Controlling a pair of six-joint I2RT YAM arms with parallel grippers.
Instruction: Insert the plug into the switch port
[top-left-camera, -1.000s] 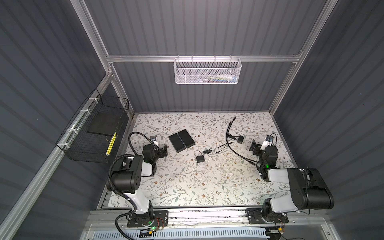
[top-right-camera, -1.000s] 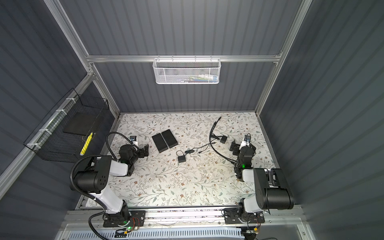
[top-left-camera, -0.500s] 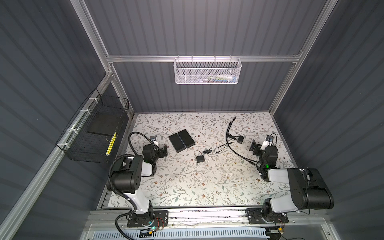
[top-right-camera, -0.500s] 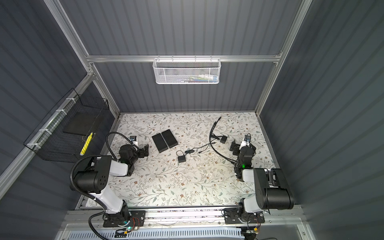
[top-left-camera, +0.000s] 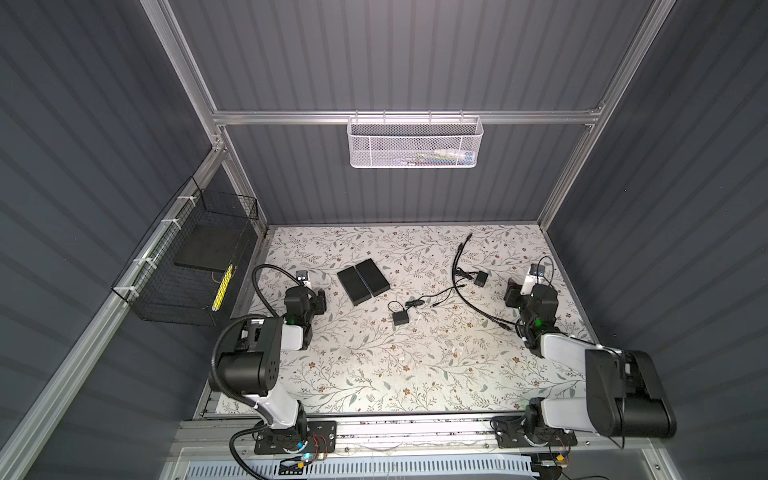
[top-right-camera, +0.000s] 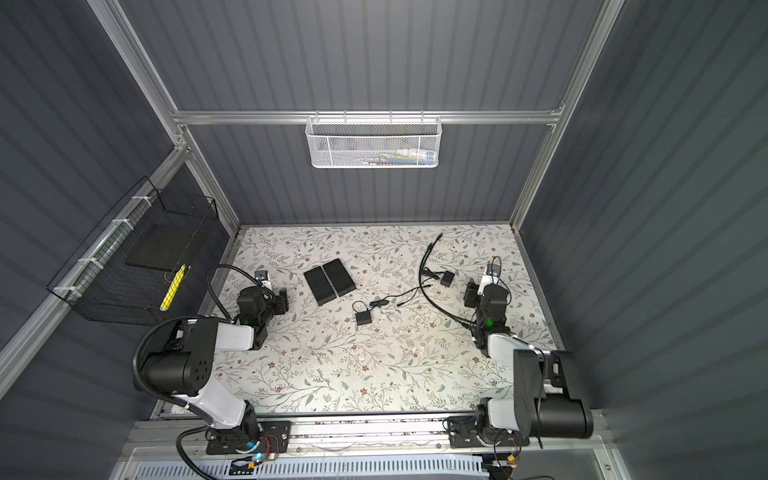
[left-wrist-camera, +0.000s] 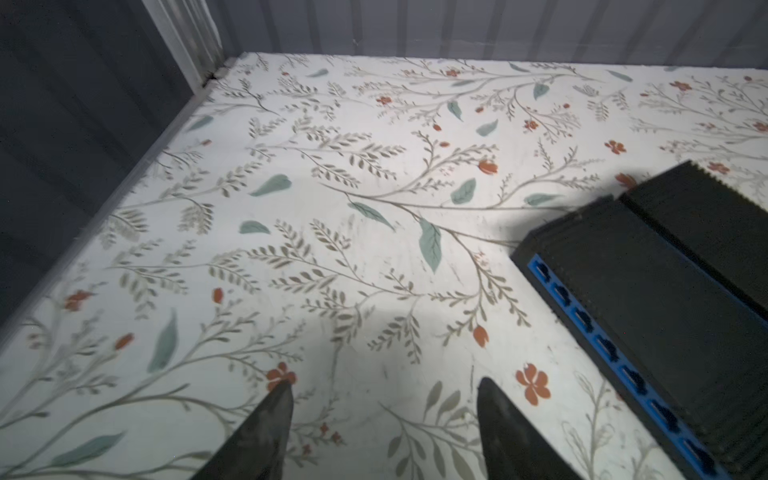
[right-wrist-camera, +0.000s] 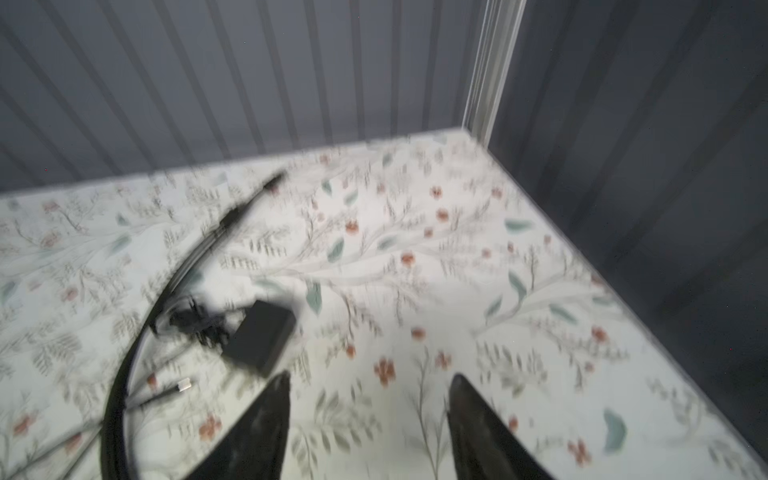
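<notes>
- Nothing is plugged in yet. The switch (top-left-camera: 353, 286) is lying left of centre on the floral mat (top-left-camera: 374, 374) in both top views, side by side with a second black box (top-left-camera: 373, 276), and no cable is reaching it.
- Its blue face is showing only at the right edge of the left wrist view. There a switch port (left-wrist-camera: 582, 321) is sitting empty in a row of sockets, and I cannot tell which socket is wanted.
- The left gripper (left-wrist-camera: 383, 384) is hovering over bare mat near that blue face, jaws standing apart and empty.
- The right gripper (right-wrist-camera: 370, 376) is gaping too, nothing between its fingers, near a small adapter (right-wrist-camera: 262, 336).
- A silver-tipped plug (right-wrist-camera: 184, 384) is lying loose at the lower left of the right wrist view, beside a thick black cable (right-wrist-camera: 120, 374). By my reading, picking it up, carrying it across and pushing it in are all waiting to be done.
- The right wrist view is smearing badly, so the plug's shape is hard to read.
- In the top views the leads are tangling right of centre, and I cannot match the plug to its cable.
- The frame edge is cutting off the switch's near end in the left wrist view.
</notes>
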